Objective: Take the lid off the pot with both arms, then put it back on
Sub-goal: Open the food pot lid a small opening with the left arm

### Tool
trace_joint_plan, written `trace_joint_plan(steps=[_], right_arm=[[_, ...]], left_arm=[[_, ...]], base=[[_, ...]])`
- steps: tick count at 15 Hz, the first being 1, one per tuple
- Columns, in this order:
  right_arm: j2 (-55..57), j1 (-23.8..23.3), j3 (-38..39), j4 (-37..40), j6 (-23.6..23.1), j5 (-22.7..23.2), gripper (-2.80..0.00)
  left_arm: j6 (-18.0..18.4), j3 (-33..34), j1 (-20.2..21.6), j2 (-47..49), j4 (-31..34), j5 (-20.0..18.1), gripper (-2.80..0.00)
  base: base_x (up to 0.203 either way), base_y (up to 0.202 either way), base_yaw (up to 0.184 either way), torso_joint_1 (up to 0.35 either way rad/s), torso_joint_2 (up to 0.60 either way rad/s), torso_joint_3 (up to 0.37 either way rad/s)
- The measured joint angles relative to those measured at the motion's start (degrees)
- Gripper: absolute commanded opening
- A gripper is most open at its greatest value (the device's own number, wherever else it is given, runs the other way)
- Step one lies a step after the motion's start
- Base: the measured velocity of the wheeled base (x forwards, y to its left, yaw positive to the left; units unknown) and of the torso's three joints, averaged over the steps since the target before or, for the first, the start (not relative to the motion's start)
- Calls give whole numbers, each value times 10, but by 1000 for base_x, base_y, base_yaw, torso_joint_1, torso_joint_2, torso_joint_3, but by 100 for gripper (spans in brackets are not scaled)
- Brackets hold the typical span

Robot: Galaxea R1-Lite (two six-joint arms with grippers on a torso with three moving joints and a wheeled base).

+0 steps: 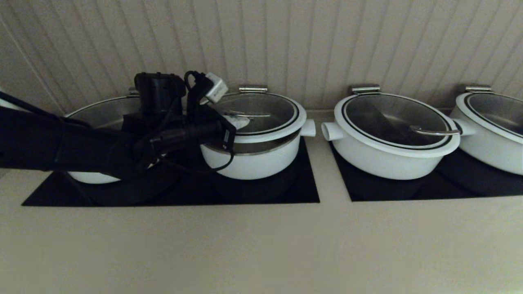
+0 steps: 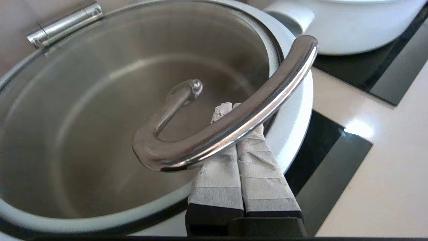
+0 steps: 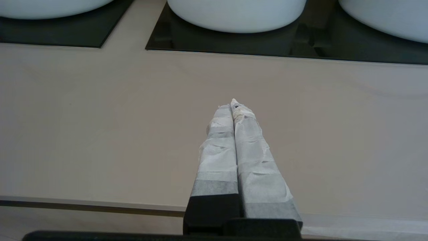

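Observation:
The lid (image 1: 261, 110), glass with a white rim, sits over the pot (image 1: 253, 163), second from the left. A strip of steel shows between the lid's rim and the pot's white body. My left gripper (image 1: 241, 121) reaches in from the left. In the left wrist view it (image 2: 227, 107) is shut, its taped fingers (image 2: 217, 174) pressed together and slid under the curved steel handle (image 2: 234, 124), which lies across them above the glass (image 2: 100, 134). My right gripper (image 3: 233, 103) is shut and empty, low over the beige counter (image 3: 100, 117); it is out of the head view.
Another pot (image 1: 102, 112) stands at far left behind my left arm. A wider white pot (image 1: 392, 139) and another (image 1: 490, 122) stand to the right. All rest on black hob panels (image 1: 286, 192) against a ribbed wall. Beige counter (image 1: 261, 245) lies in front.

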Motion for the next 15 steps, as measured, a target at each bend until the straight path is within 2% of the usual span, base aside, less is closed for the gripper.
trace_joint_plan(steps=[15], right_arm=[[0, 0, 0, 0, 0, 0, -280]], left_arm=[[0, -26, 0, 4, -3, 0, -280]], base=[[0, 0, 0, 0, 0, 0]])
